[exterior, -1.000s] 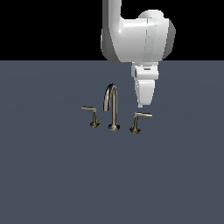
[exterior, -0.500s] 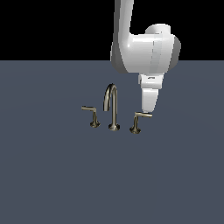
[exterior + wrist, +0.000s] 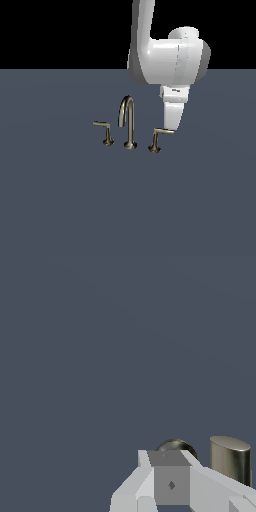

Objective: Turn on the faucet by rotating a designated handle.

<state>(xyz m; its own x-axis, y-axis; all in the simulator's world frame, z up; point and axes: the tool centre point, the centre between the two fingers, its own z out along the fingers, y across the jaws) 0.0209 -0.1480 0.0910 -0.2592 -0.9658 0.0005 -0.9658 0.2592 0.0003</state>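
Note:
The faucet (image 3: 129,122) stands mid-scene on the dark grey surface, with a tall gooseneck spout and two lever handles. The handle (image 3: 161,134) with the paler arm is on the exterior view's right of the spout, its arm pointing right. My gripper (image 3: 169,128) hangs tip-down just behind the free end of that arm, at or very near it. Its fingers show no gap and hold nothing. In the wrist view the fingertips (image 3: 170,483) sit beside a metal cylinder end (image 3: 230,457) and a rounded metal cap (image 3: 175,446), which are parts of the handle.
The mirror-twin handle (image 3: 104,132) with a darker arm stands on the exterior view's left of the spout. The white arm (image 3: 167,60) rises above the right handle. The flat dark grey surface (image 3: 60,200) spreads all around.
The arm has swung toward the exterior view's right and come lower. The gripper tip went from above the handle to level with its arm's end. The faucet parts have not moved.

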